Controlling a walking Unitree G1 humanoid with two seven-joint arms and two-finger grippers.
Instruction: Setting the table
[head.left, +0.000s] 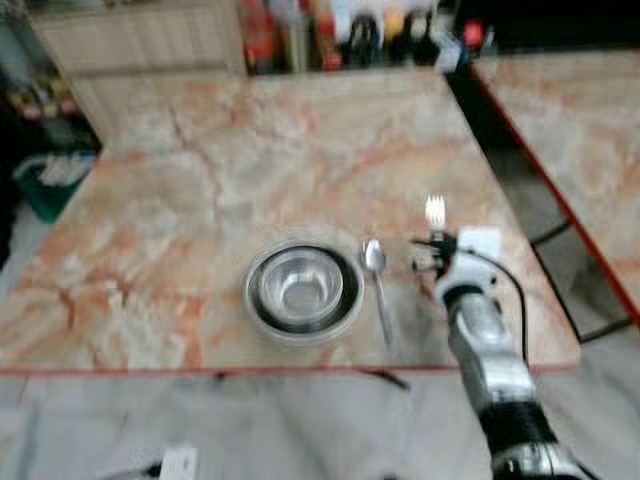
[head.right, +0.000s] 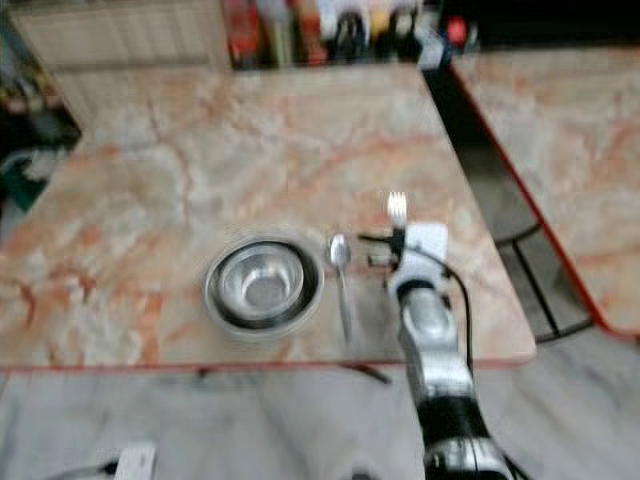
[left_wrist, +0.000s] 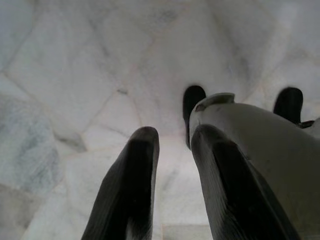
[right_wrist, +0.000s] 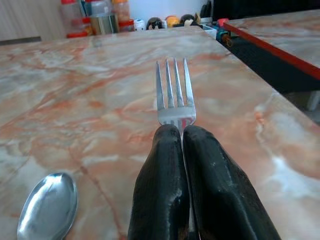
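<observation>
- Fork (right_wrist: 174, 95) — clamped between my right gripper (right_wrist: 182, 131) fingers, tines pointing away from me, held just above the marble table (head.left: 200, 170) to the right of the spoon (head.left: 377, 275).
- Placement: I judge it best to lower it level, parallel to the spoon, near but not touching, before letting go.
- Left gripper (left_wrist: 172, 150) hangs idle over the floor, fingers slightly apart.
- Steel bowl (head.left: 303, 288) — sits left of the spoon and looks empty.
- Bottles (head.left: 350, 35) line the far edge.
</observation>
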